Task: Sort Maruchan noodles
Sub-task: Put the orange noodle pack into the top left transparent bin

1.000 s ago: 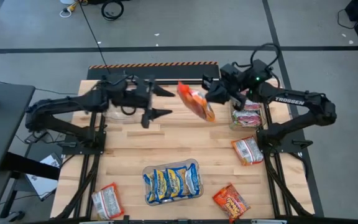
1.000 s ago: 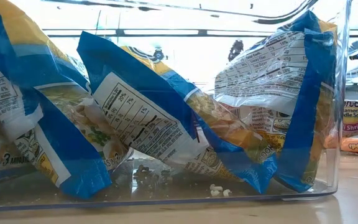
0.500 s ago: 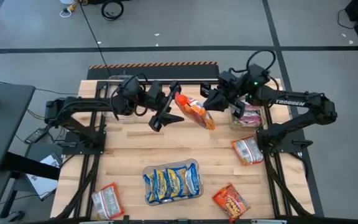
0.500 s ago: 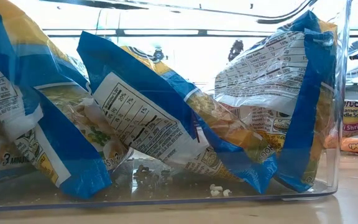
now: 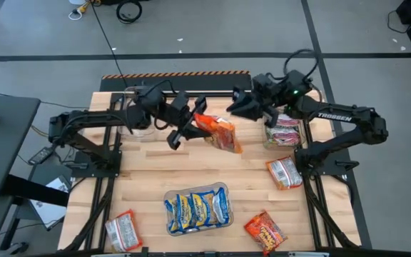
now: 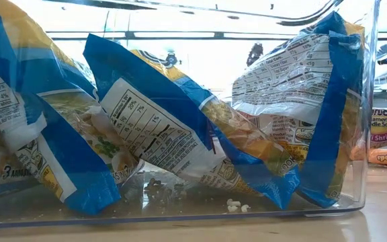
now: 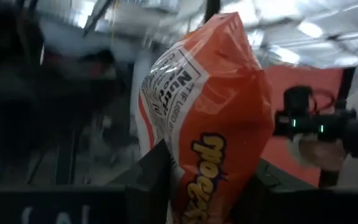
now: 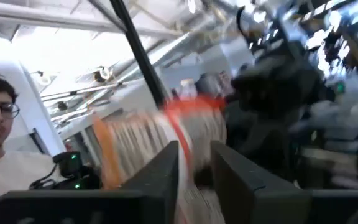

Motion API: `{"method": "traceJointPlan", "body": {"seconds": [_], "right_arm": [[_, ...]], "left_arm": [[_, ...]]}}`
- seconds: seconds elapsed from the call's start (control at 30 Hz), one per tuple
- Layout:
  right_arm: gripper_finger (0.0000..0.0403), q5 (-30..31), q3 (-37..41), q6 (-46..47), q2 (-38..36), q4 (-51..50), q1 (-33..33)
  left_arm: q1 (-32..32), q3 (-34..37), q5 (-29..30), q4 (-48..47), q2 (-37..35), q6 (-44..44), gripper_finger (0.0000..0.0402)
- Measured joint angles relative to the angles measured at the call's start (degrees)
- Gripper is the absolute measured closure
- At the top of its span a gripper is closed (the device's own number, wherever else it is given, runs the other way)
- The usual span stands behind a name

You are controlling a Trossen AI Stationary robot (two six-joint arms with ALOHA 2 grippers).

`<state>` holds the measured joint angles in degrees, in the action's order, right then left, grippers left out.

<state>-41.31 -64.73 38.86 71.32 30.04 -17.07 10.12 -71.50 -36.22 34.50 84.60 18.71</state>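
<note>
Above the tabletop's far middle, the left hand (image 5: 186, 127) is clamped on a crinkly orange-red plastic noodle packet (image 5: 215, 131); the right hand (image 5: 235, 106) hovers beside it, fingers apart.

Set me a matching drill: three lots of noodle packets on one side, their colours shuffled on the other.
Things:
1. front-bin packets
2. held packet, gripped by the left hand, with the right hand close by
3. back-right-bin packets

Colours:
a. orange
b. pink and white
c. blue and yellow

Pairs: 1-c; 2-a; 3-b
</note>
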Motion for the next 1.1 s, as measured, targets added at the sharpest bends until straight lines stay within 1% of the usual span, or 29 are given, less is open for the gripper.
{"method": "traceJointPlan", "body": {"seconds": [0.07,0.1,0.17,0.2,0.27,0.3,0.4,0.47,0.57,0.6,0.63,0.73,0.83,0.9,0.93,1.0,1.1], "right_arm": [[0.0289,0.00,0.00,-0.44,-1.33,0.56,-1.68],[0.0278,-0.04,0.00,-0.58,-2.36,0.34,-2.74],[0.0261,0.00,0.00,-1.32,-4.38,0.01,-4.54],[0.0255,-0.01,0.00,-1.33,-5.54,-0.80,-5.34],[0.0249,-0.04,0.00,-1.26,-7.78,-2.91,-6.56],[0.0249,-0.06,-0.02,-1.54,-8.90,-4.38,-6.81],[0.0251,0.70,-0.02,-4.36,-11.78,-10.72,-7.00],[0.0251,1.86,-0.02,-6.43,-13.13,-14.89,-6.74],[0.0252,4.34,-0.02,-9.23,-14.15,-19.87,-6.02],[0.0252,5.05,-0.02,-9.90,-14.30,-20.79,-5.74],[0.0252,5.58,-0.02,-10.29,-14.37,-21.66,-5.49],[0.0252,5.93,-0.02,-10.52,-14.33,-22.23,-4.48],[0.0252,6.37,-0.02,-10.10,-14.33,-23.31,-3.09],[0.0252,6.41,-0.02,-10.08,-14.33,-23.71,-1.99],[0.0252,6.89,-0.02,-10.10,-14.33,-23.82,-1.37],[0.0252,8.28,-0.02,-10.06,-14.33,-24.09,-0.32],[0.0252,10.38,-0.02,-9.97,-14.30,-24.36,1.05]], "left_arm": [[0.31,-2.58,0.03,-9.48,-1.23,-2.94,0.0278],[0.35,-4.41,0.80,-15.85,-2.08,-5.33,0.0278],[0.98,-8.79,2.75,-33.46,-4.42,-11.03,0.0278],[1.17,-11.83,4.99,-43.30,-5.36,-14.30,0.0278],[1.65,-17.79,11.59,-64.06,-7.25,-20.94,0.0278],[1.82,-20.78,16.00,-74.02,-7.93,-23.38,0.0278],[2.24,-27.61,29.16,-98.58,-8.65,-25.59,0.0278],[2.96,-28.68,36.72,-111.51,-9.03,-25.13,0.0278],[5.47,-26.07,44.20,-124.39,-10.02,-23.59,0.0278],[6.50,-24.15,45.68,-125.23,-10.53,-23.59,0.0278],[7.55,-21.57,46.47,-123.93,-11.38,-23.84,0.0278],[11.27,-13.23,47.15,-121.46,-14.32,-27.31,0.0277],[15.61,-4.60,51.95,-121.04,-15.73,-31.65,0.0277],[18.21,0.84,54.38,-117.56,-16.46,-35.51,0.0276],[19.54,3.25,54.50,-115.24,-16.94,-37.37,0.0276],[21.84,7.82,52.93,-109.76,-17.33,-41.36,0.0276],[23.88,13.65,51.20,-100.93,-16.65,-46.21,0.0275]]}}
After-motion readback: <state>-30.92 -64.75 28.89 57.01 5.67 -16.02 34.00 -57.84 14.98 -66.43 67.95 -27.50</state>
